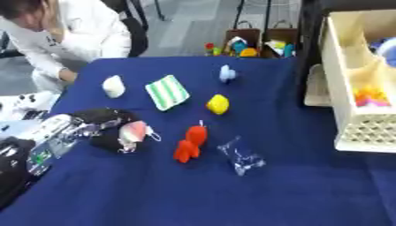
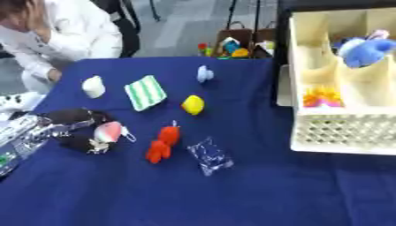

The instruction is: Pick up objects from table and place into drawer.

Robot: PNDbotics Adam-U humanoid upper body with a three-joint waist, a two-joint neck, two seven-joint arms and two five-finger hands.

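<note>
Tabletop (image 1: 309, 185) under a dark blue cloth, objects scattered across it. Left robot hand (image 1: 116, 130) at nine o'clock, black, curled round a pink and white item (image 1: 133, 131). Right robot hand out of sight. Red toy (image 1: 190, 143) at centre, clear packet (image 1: 241, 156) just beside it toward four o'clock. Yellow object (image 1: 218, 104) at twelve o'clock of the red toy, green striped cloth (image 1: 167, 92) at eleven, white lump (image 1: 114, 86) further toward ten, pale blue piece (image 1: 226, 73) beyond. Cream drawer (image 2: 348, 128) at three o'clock, holding a blue plush (image 2: 362, 49) and an orange and pink thing (image 2: 322, 98) in separate compartments.
</note>
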